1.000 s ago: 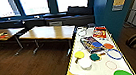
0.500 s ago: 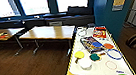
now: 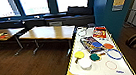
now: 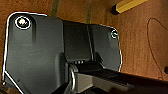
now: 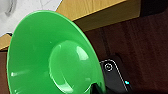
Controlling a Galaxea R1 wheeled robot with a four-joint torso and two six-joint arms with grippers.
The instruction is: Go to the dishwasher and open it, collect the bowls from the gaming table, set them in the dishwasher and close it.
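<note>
Bowl-wise, your big green bowl [image 5: 52, 57] hangs right at the right wrist; can't tell how either gripper's fingers are set. Thin, light, slick plastic I'd say, so take rims. Farther off, white [image 3: 85, 62], teal [image 3: 94, 57] and yellow [image 3: 79, 54] bowls sit on the gaming table [image 3: 101, 73].

Office break room, wood-topped tables [image 3: 48, 32] under big windows [image 3: 34, 3], blue walls [image 3: 105, 8], games-strewn white table [image 3: 101, 71], wood floor [image 3: 25, 68]
</note>
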